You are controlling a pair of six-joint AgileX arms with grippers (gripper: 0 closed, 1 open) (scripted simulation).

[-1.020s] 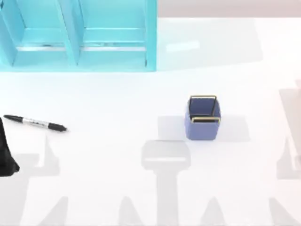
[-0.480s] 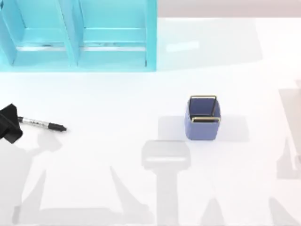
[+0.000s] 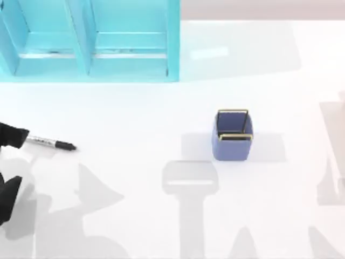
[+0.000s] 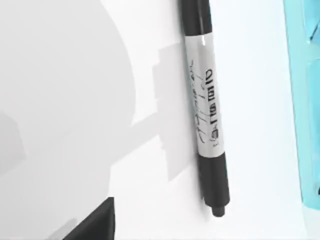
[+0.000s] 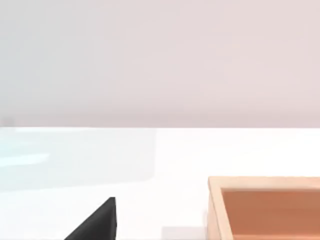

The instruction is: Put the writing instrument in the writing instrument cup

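The pen (image 3: 49,143) lies flat on the surface (image 3: 135,118) at its far left, well apart from the cup (image 3: 233,136), which stands upright right of centre. Our left gripper (image 3: 9,159) sits at the left edge over the pen's capped end — one finger (image 3: 13,135) beyond the barrel, one (image 3: 8,189) nearer us — so the jaws are wide and hold nothing. We judge this straddle suits a closing grasp across the barrel. The left wrist view shows the pen (image 4: 205,115) close below. Our right gripper (image 5: 95,222) is parked beside a wooden box (image 5: 265,207) — its jaw state we cannot tell.
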